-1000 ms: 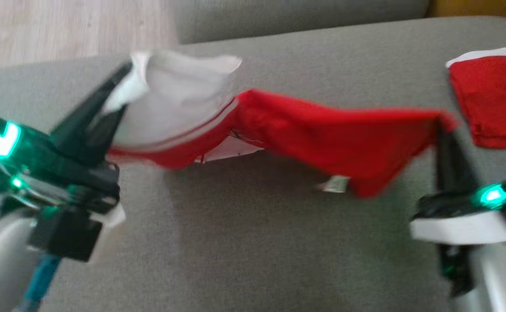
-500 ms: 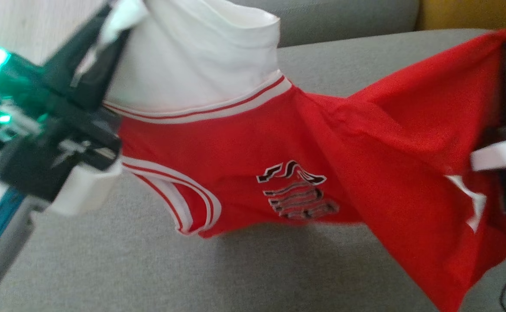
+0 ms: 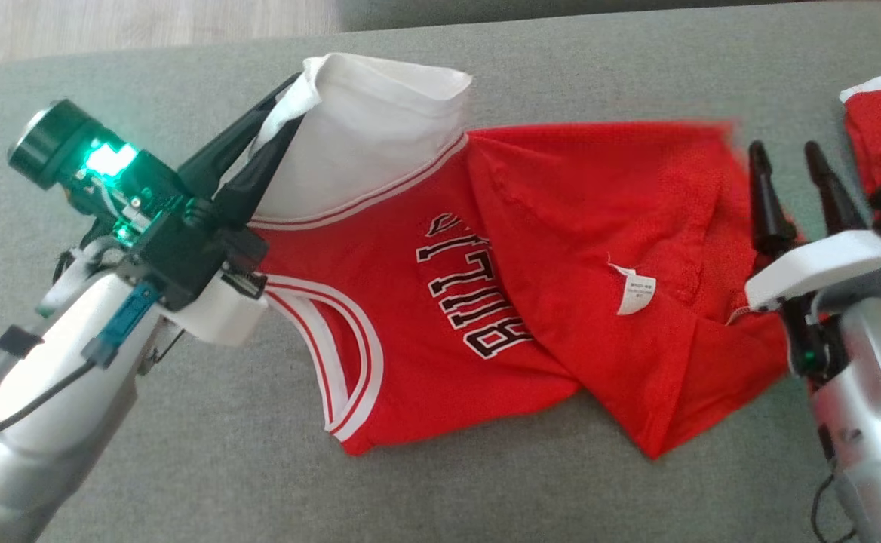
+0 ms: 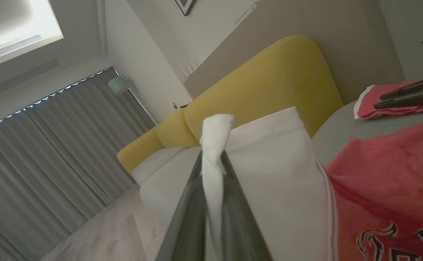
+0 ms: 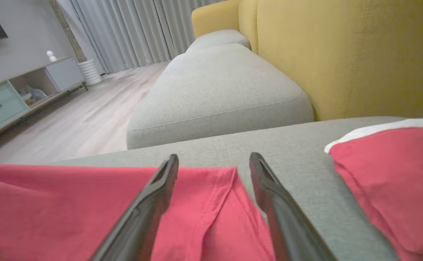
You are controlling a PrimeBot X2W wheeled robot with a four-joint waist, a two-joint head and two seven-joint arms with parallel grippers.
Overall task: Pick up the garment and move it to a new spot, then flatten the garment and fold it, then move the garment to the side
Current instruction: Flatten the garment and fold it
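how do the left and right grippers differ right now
The left gripper is shut, pinching the jersey by its white end; the right gripper is open, holding nothing. The left gripper holds its cloth raised off the grey cushion; by the right gripper the red end lies flat. Both sit at opposite ends of the jersey.

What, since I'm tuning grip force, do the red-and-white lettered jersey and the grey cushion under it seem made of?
Red-and-white jersey: probably soft matte knit; it creases and drapes limply. Grey cushion: likely woven upholstery, matte, with fine grainy weave.
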